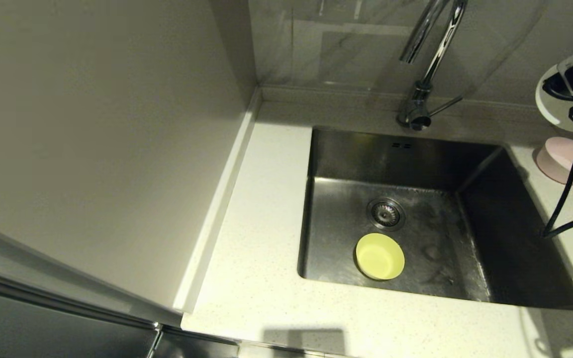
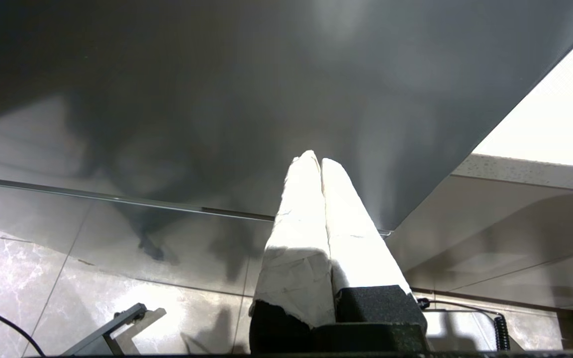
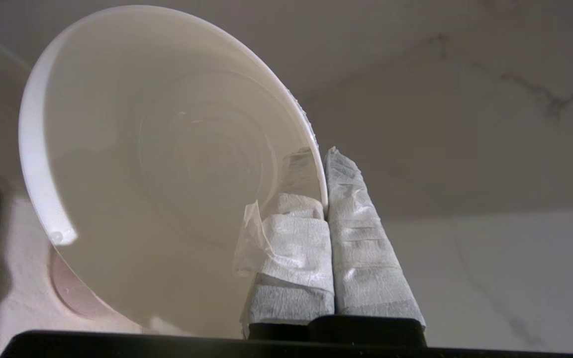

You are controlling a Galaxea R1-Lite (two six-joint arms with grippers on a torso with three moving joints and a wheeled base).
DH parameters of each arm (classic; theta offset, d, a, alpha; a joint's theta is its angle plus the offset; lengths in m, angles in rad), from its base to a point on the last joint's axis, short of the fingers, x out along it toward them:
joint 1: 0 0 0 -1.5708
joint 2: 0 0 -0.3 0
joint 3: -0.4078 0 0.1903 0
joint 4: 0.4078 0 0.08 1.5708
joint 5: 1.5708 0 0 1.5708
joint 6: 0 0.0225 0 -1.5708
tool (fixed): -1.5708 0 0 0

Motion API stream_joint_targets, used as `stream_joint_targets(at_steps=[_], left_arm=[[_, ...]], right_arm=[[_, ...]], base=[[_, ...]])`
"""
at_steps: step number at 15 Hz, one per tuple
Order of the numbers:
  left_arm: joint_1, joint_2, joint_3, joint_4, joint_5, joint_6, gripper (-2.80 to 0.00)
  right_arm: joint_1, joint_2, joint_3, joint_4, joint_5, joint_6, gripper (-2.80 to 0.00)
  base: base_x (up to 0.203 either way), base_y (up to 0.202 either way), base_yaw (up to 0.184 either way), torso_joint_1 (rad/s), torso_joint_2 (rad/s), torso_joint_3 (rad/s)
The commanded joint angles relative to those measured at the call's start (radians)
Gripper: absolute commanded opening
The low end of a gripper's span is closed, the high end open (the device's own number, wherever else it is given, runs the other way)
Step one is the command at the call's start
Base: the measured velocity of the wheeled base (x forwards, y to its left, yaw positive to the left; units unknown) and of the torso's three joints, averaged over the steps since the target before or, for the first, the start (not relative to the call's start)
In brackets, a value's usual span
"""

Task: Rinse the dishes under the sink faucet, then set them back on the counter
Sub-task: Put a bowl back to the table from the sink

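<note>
The yellow bowl (image 1: 379, 256) sits upright on the floor of the sink (image 1: 346, 154), just in front of the drain strainer (image 1: 386, 214). At the far right, above the counter (image 1: 261, 223), my right gripper (image 1: 570, 69) is shut on the rim of the white bowl (image 1: 547, 102), held tilted on edge. In the right wrist view the taped fingers (image 3: 351, 214) pinch the white bowl's (image 3: 167, 174) rim, one inside and one outside. The pale pink bowl (image 1: 562, 159) rests on the counter below it. The faucet (image 1: 428, 59) rises behind the sink. My left gripper (image 2: 316, 159) is shut and holds nothing, low beside a cabinet front.
Black cables (image 1: 565, 199) hang from my right arm over the sink's right edge. Walls with a raised rim (image 1: 217, 209) close the counter at left and back. The lever (image 1: 445, 105) of the faucet points right. Bare counter lies left of and in front of the sink.
</note>
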Motion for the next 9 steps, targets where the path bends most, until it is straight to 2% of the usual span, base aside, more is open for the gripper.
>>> stream_joint_targets(at_steps=[1,3,5,9], left_arm=[[0.000,-0.002,0.000,0.000,0.001,-0.001,-2.80],[0.000,-0.002,0.000,0.000,0.001,-0.001,-2.80],[0.000,-0.002,0.000,0.000,0.001,-0.001,-2.80],[0.000,-0.002,0.000,0.000,0.001,-0.001,-2.80]], right_arm=[[-0.023,-0.039,0.002,0.040,-0.006,0.021,-2.80],[-0.026,-0.073,-0.028,0.164,-0.050,0.094,-2.80],[-0.028,-0.103,-0.063,0.381,-0.105,0.235,-2.80],[-0.063,-0.167,-0.183,1.000,-0.138,0.613,-2.80]], base=[[0.000,0.000,0.000,0.000,0.00,0.000],[0.000,0.000,0.000,0.000,0.00,0.000],[0.000,0.000,0.000,0.000,0.00,0.000],[0.000,0.000,0.000,0.000,0.00,0.000]])
